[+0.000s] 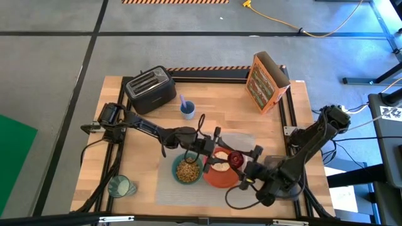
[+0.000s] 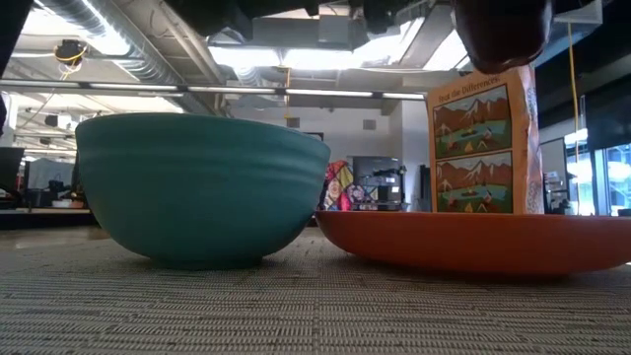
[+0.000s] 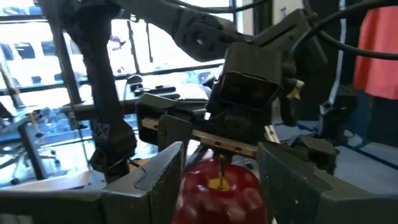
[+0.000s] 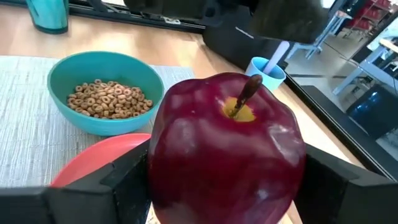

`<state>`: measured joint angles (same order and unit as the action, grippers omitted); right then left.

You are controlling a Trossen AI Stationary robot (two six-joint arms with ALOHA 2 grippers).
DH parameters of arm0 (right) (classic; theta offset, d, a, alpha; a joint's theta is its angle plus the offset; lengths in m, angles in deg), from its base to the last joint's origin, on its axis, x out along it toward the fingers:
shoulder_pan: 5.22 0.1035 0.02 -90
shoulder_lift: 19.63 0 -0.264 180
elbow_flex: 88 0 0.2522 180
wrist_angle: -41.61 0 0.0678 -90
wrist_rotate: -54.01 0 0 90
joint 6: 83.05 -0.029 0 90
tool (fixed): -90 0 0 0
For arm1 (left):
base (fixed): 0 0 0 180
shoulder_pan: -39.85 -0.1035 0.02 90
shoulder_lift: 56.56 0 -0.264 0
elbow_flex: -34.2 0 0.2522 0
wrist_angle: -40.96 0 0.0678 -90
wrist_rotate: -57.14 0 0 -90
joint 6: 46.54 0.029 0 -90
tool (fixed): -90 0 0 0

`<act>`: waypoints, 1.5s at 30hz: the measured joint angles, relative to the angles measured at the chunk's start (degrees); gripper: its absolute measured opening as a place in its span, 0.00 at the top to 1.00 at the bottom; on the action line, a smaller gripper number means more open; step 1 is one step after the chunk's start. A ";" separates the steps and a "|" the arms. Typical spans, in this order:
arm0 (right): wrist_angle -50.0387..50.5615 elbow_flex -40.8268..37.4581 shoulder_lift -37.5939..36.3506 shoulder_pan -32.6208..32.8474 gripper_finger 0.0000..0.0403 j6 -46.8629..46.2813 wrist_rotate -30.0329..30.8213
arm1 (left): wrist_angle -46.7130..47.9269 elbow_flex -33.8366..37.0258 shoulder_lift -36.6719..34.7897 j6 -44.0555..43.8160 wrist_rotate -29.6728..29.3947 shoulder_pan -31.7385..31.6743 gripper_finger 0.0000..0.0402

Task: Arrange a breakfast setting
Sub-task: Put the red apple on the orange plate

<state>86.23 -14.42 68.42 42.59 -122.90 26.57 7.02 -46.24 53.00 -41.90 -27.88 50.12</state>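
My right gripper (image 1: 244, 163) is shut on the dark-red apple (image 4: 224, 155), above the orange-red plate (image 1: 217, 182) that holds the toast slice (image 1: 220, 165). The plate and the teal bowl (image 1: 175, 164) of cereal rings rest on the grey placemat (image 1: 163, 188). My left gripper (image 1: 217, 149) faces the apple (image 3: 217, 196) from the left. Its fingers are apart, and the apple shows in the gap beyond them. The greenish glass (image 1: 119, 186) stands at the near left corner. The spoon's handle shows in the blue cup. My right gripper pinches the apple by its two opposite sides (image 4: 158, 171) between its two fingers (image 4: 124, 183). The fingers come slanting down from the table's near right. The apple sits stem up, lifted clear above the plate (image 2: 493, 242).
A black toaster (image 1: 151, 89) stands at the far left and a cereal box (image 1: 267, 81) at the far right. A small blue cup (image 1: 187, 111) with the spoon in it stands between them. A dark rail runs along the table's far and right edges.
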 joint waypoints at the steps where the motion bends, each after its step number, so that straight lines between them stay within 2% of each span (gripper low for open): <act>1: -0.17 0.00 0.02 0.00 0.28 0.45 0.01 | 0.55 0.00 0.00 0.00 0.46 -0.13 0.52; 8: -0.88 0.00 0.02 -0.75 0.28 1.33 -0.83 | 1.69 0.00 0.00 -0.06 0.40 -0.02 0.58; 15: -1.25 0.00 0.02 -4.09 0.28 3.40 -4.93 | 3.06 0.00 0.00 -1.57 -2.98 -0.03 0.59; 19: -1.41 0.00 0.02 -4.50 0.28 4.65 -5.24 | 3.43 -0.08 0.00 -1.78 -4.38 -0.03 0.59; 25: -2.38 0.00 0.02 -4.43 0.28 5.68 -7.14 | 10.89 -4.77 2.20 -3.95 -4.62 0.36 0.59; 31: -2.74 0.00 0.02 -4.33 0.28 5.72 -7.03 | 12.42 -5.84 2.58 -3.04 -6.50 0.63 0.60; 39: -2.83 0.00 0.02 -4.35 0.28 5.87 -7.19 | 12.46 -5.81 2.58 -3.03 -7.31 0.56 0.69; 45: -2.85 0.00 0.04 -4.35 0.28 5.85 -7.34 | 13.27 -5.81 2.58 -3.06 -7.31 0.55 0.70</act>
<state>83.38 -14.42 68.46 38.24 -117.05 19.23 20.29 -52.05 55.58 -44.96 -35.19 50.67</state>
